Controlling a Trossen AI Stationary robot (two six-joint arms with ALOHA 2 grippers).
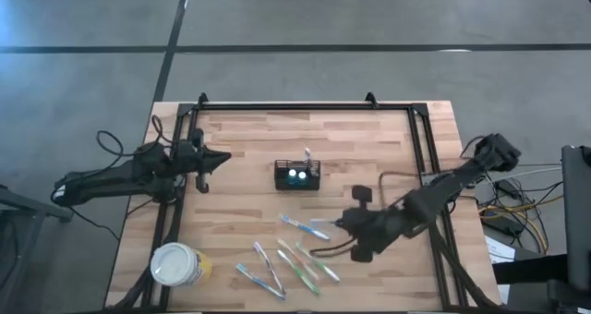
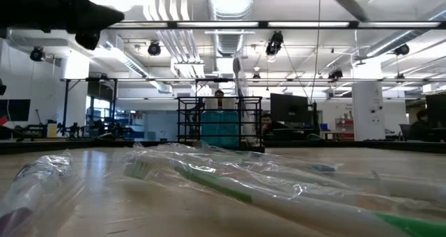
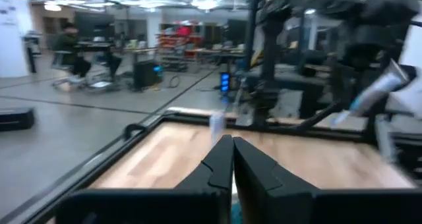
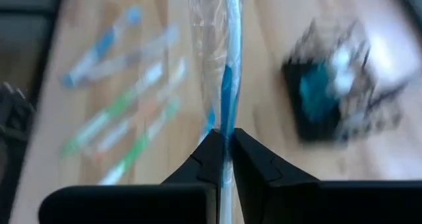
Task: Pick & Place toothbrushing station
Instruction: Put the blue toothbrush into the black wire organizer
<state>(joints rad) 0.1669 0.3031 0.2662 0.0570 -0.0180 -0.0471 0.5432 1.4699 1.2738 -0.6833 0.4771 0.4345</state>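
Note:
The black wire-mesh caddy [image 1: 297, 176] stands near the table's middle with teal-and-white contents and one brush upright in it; it also shows in the low view [image 2: 221, 122] and the right wrist view [image 4: 326, 99]. My right gripper [image 1: 340, 224] [image 4: 224, 135] is right of and nearer than the caddy, shut on a clear-wrapped blue toothbrush [image 1: 305, 227]. My left gripper [image 1: 205, 177] [image 3: 231, 142] is shut and empty above the table's left side, left of the caddy. My right gripper pinches the wrapped blue toothbrush between its two fingers, near the brush's right end [image 4: 226, 122]. The fingers come from the table's right, slanting down, and lie along the brush, which sticks out past the fingertips toward the table's left. It is clear of the table.
Several wrapped toothbrushes [image 1: 297, 259] lie loose on the near half of the table and fill the low view's foreground [image 2: 209, 178]. A round white-and-yellow cup [image 1: 177, 264] lies at the near left corner. A black frame rail [image 1: 305, 106] runs along the far edge.

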